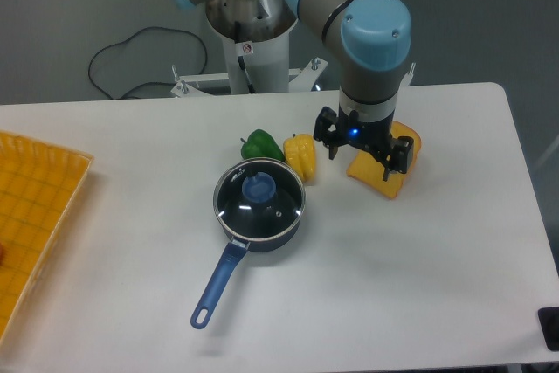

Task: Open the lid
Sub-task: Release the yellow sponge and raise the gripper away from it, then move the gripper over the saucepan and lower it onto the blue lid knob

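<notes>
White table (454,251), dark blue saucepan (249,231), green pepper (260,144), yellow pepper (300,155), orange bread slice, yellow tray (35,216)

White worktop (437,268): green bell pepper (260,144) touching yellow bell pepper (300,155); orange-yellow bread slice (384,168) right; yellow mesh tray (35,216) at left edge.

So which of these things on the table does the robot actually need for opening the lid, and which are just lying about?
Part of the job:
- the lid, glass with a blue knob, sitting on the saucepan
- the robot's hand, off to the right of the pan

Just lying about:
- green pepper
- yellow pepper
- orange wedge-shaped thing under the hand
- yellow tray
</notes>
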